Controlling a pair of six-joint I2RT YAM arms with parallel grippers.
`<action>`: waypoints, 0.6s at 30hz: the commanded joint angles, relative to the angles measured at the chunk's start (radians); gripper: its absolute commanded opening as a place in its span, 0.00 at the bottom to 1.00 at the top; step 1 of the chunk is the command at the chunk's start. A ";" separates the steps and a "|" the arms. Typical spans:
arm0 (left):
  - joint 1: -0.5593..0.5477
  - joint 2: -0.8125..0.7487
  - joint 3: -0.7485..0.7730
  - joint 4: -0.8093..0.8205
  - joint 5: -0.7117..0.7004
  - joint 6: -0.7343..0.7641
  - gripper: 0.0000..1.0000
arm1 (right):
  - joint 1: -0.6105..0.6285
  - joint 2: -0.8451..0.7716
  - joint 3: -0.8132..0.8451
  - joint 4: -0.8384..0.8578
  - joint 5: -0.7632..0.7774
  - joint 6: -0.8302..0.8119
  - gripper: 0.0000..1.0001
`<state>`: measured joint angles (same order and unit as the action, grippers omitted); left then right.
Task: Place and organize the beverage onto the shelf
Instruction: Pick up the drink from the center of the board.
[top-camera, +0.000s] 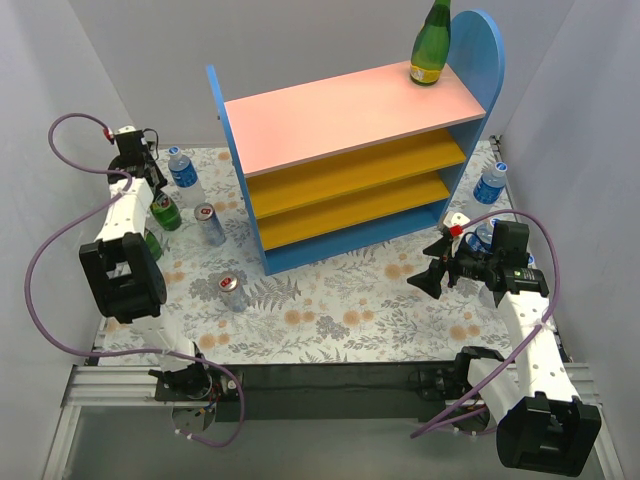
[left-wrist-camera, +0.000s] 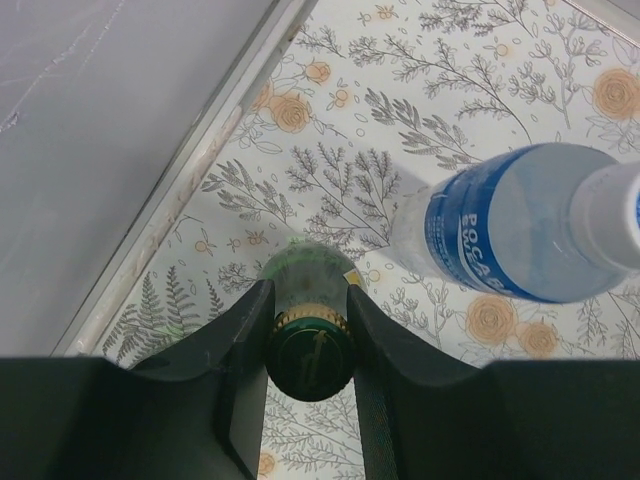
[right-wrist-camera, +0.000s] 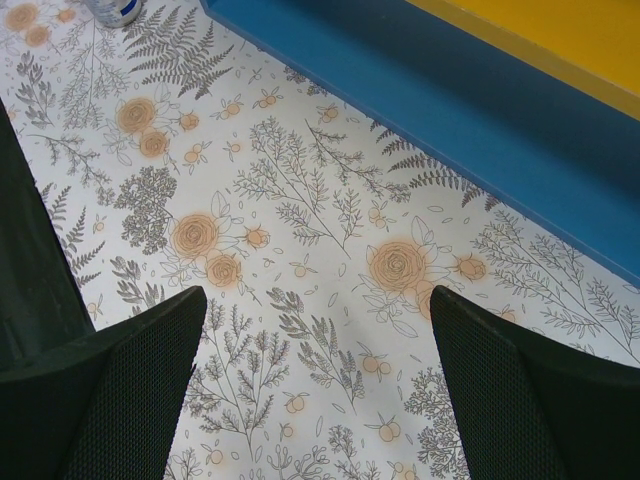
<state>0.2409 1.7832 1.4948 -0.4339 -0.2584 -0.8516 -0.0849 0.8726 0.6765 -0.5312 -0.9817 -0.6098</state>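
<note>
The right gripper (top-camera: 430, 266) hangs nearest the arm bases, spread wide and holding nothing, above the table cover (top-camera: 330, 320) just in front of the shelf (top-camera: 340, 115). Further back on the left, the left gripper (left-wrist-camera: 310, 312) is closed on the neck of a green bottle (left-wrist-camera: 305, 268), right under its cap. That bottle stands on the cover close to the left wall (left-wrist-camera: 110, 120), well apart from the shelf.

The grip is high on smooth, narrow glass, so the heavy body could swing or slip through when lifted. A plastic bottle (left-wrist-camera: 500, 235) stands just beside it, and two cans (top-camera: 209, 224) sit between it and the shelf. A low or wide carry could knock any of them over. On the lower boards, the tall bottle might catch the board above.

The cover is a flat print of ferns and orange flowers, with a pale strip along its left edge. Plain white walls close in on three sides. At the back, the only drink seen on the shelf is a second green bottle (top-camera: 431, 45) – upright at the right end of the pink top board.
</note>
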 joint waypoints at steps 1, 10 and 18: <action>0.000 -0.163 0.010 0.064 0.025 0.019 0.00 | 0.001 0.003 0.005 -0.003 -0.008 -0.011 0.98; -0.005 -0.361 -0.172 0.061 0.045 0.005 0.00 | 0.001 0.005 0.005 -0.003 -0.006 -0.011 0.98; -0.006 -0.576 -0.335 -0.006 0.122 -0.040 0.00 | 0.001 0.003 0.006 -0.004 -0.018 -0.011 0.98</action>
<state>0.2386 1.3064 1.1625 -0.4911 -0.1886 -0.8631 -0.0849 0.8772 0.6765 -0.5312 -0.9821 -0.6098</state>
